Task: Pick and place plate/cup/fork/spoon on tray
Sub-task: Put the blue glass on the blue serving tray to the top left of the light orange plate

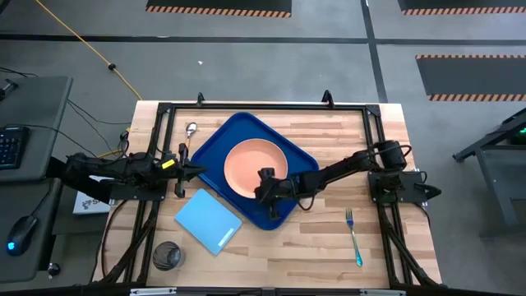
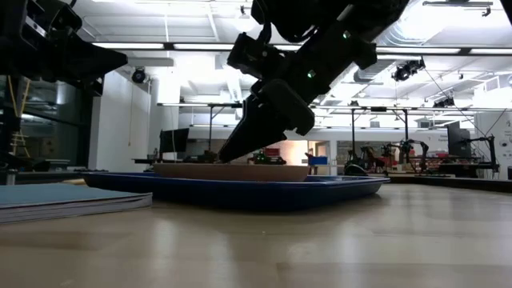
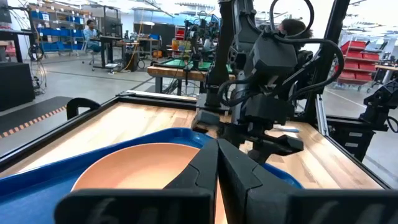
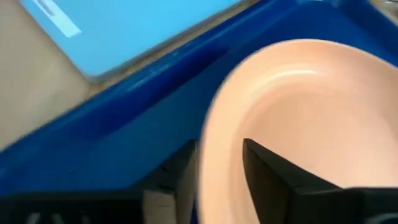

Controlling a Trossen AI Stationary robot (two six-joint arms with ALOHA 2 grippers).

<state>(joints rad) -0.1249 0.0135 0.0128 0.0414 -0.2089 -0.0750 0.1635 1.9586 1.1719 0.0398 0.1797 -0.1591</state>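
Currently the plate (image 1: 254,168) is lying on the tray (image 1: 215,144) at frame centre, the right gripper opening at its lower rim; the left gripper (image 1: 191,171), pressed together, is parked left.

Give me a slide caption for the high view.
Right gripper opens at the plate rim on the tray.

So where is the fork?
In the high view, the fork lies on the bare wooden table, right of the tray, near the right arm's base.
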